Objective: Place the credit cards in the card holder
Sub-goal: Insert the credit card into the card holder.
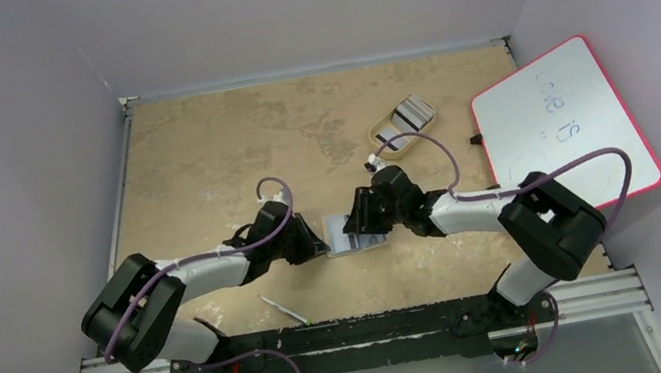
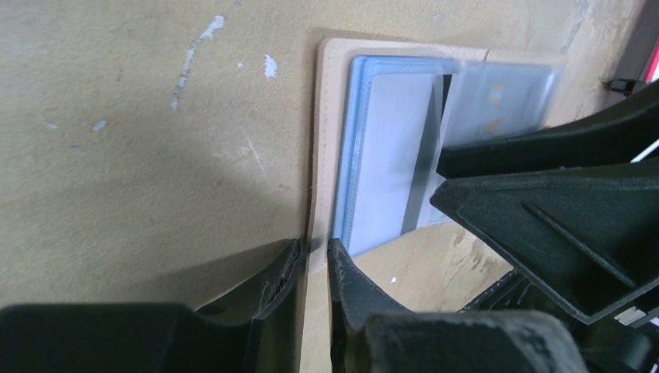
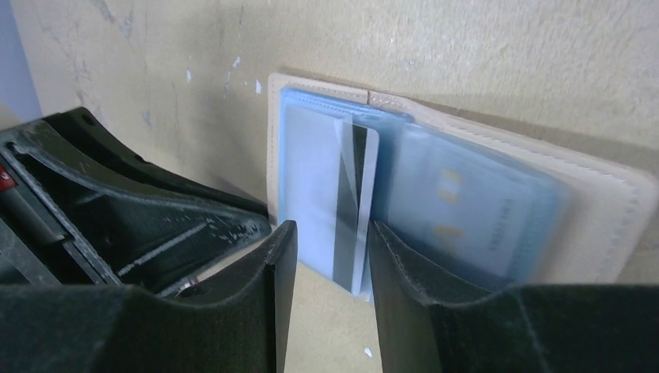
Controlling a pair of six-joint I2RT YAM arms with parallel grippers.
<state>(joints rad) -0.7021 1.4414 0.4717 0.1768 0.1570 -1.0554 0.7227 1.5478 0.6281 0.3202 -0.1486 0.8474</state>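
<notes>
Closest in, my left pincer (image 2: 315, 260) is nipped almost closed on the tan edge of the card holder (image 2: 325, 116), pinning it open on the table (image 2: 116, 155); my right pincer (image 3: 330, 252) stands part open around 1 striped credit card (image 3: 359, 179), half-slid into the middle pocket and not clamped, as far as I see; a second card (image 3: 466, 210) seems seated already; more cards (image 1: 410, 112) wait in the beige tray (image 1: 377, 128), so I judge the job roughly half done

Pale lilac walls (image 1: 276, 3), mottled tan tabletop (image 1: 198, 148)
</notes>
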